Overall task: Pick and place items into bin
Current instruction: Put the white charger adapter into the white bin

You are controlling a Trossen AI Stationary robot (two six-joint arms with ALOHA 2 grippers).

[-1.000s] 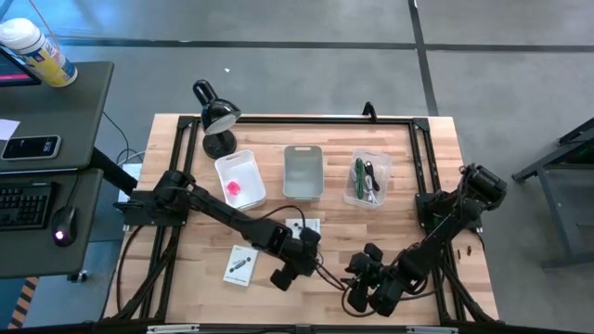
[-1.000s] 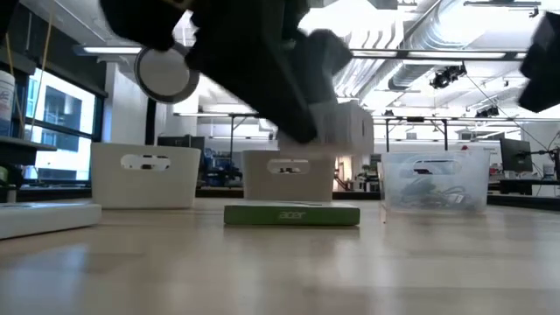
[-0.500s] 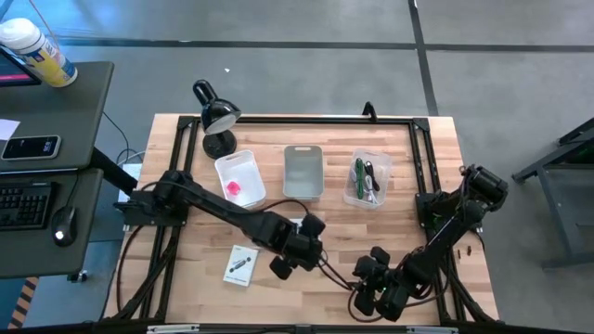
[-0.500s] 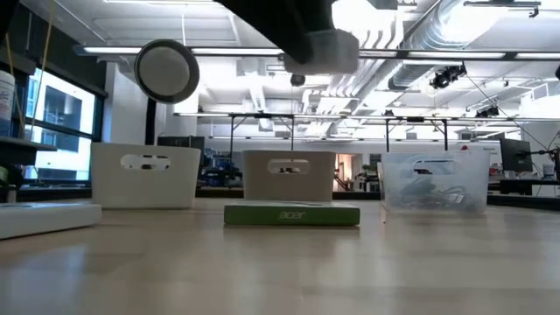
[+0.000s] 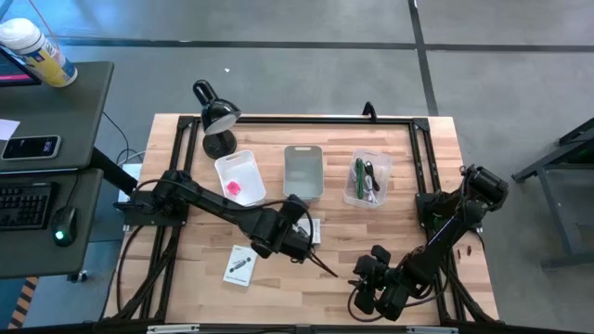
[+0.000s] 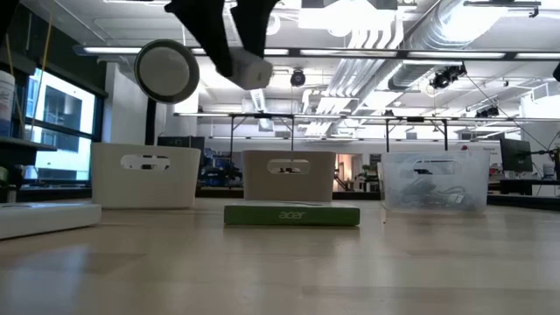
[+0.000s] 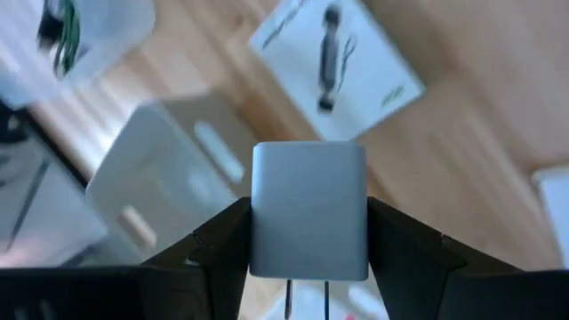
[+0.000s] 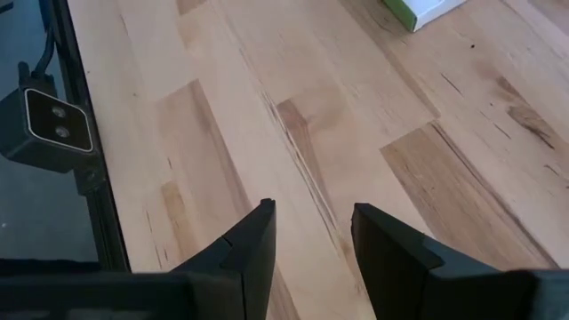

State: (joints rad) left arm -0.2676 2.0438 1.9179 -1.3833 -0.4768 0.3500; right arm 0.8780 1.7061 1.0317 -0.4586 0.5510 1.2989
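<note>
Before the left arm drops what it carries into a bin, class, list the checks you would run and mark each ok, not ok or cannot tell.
1. Grip: left gripper shut on the white cube, square between the fingers: ok.
2. Cube lifted off the table: ok, the low view shows it high above the wood.
3. Gripper over a bin: not ok; in the high view it sits short of the grey bin.
4. Grey bin has room: ok, it looks empty.
5. Right gripper out of the way: ok, open, low at the front edge.
6. Which bin the cube belongs in: cannot tell.
</note>
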